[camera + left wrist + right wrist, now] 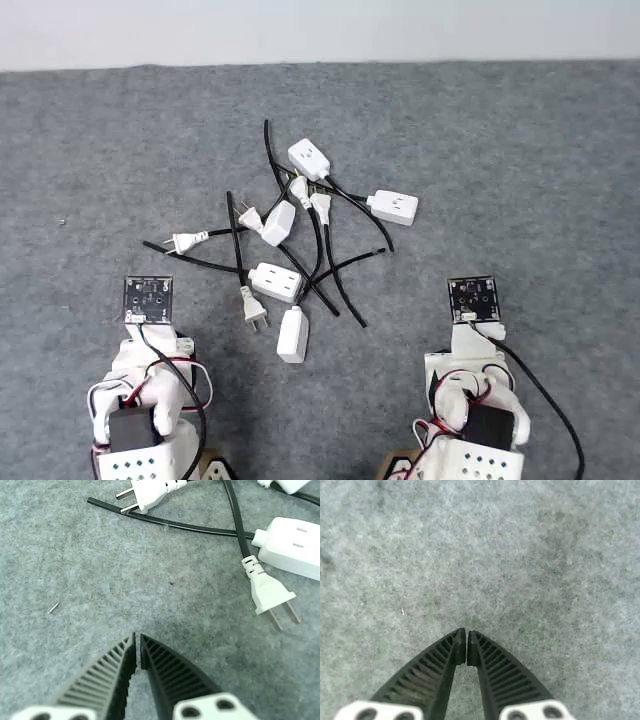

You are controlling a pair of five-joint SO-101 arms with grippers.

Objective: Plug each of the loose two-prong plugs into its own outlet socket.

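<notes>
Your left gripper (138, 639) is clenched, its ribbed black fingers drawn together to a thin slit with nothing between them, over bare carpet (100, 565). Your right gripper (466, 632) is the same: tips together, empty, with grey pile beneath it.

Ahead of your left gripper you have a flat-prong plug (267, 592) lying loose with its blades toward you. Its black cord (237, 525) runs up past a white socket block (292, 545) just beside it. Farther off lies another flat-prong plug (150, 492), also loose, one of its blades over a black cord. A small pale fleck (53, 608) sits on the pile off to one side.

From above, your two arms sit at the near edge, the left arm (150, 390) and the right arm (475, 390), well apart. The whole tangle lies between and beyond them, nearer your left. It includes an upper socket (309, 158), an outer socket (393, 205), a near socket (292, 334) and another loose plug (249, 215), all among crossing black leads.

The grey carpet (520, 130) covers the table to a pale wall (320, 30) at the back
</notes>
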